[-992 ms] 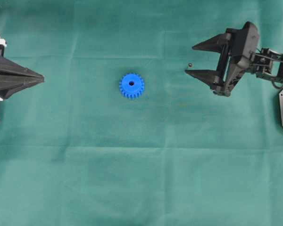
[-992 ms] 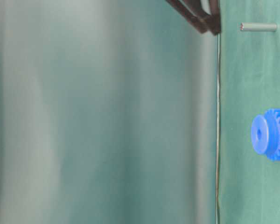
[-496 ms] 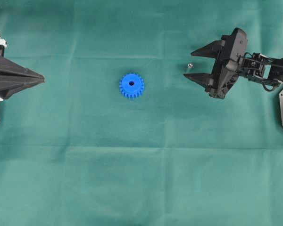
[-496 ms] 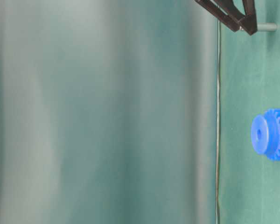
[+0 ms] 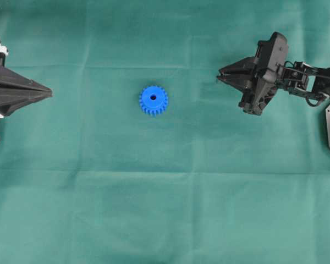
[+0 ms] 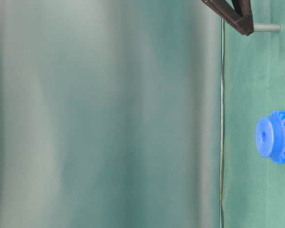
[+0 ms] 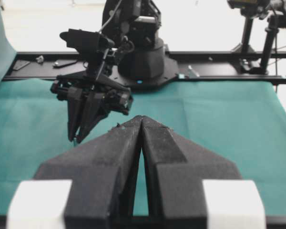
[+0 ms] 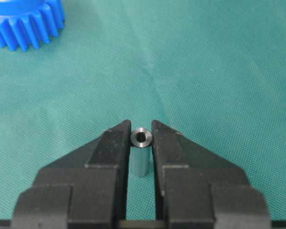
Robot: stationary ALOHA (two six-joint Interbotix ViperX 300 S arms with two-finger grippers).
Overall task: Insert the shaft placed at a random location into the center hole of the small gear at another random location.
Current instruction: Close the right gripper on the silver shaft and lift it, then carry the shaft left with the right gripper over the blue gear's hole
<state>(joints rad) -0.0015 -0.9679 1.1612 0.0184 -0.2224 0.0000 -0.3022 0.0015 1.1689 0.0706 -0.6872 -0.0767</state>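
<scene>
Your right pincer (image 8: 141, 138) slants down, fingers pinched on the shaft (image 8: 140, 155). Your left pincer (image 7: 141, 125) lies level, fingers pressed together.

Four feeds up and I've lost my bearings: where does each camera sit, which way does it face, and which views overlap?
Overhead: looks straight down on the cloth; gear mid-frame, left hand and right hand at the sides.
Table-level: low, turned sideways; shows gear, shaft, right hand's tips.
Left wrist: behind its shut hand, facing the right arm.
Right wrist: behind its hand, looking down at the shaft between the fingers, gear ahead.
Overhead, table-level and right wrist share the gear.
</scene>
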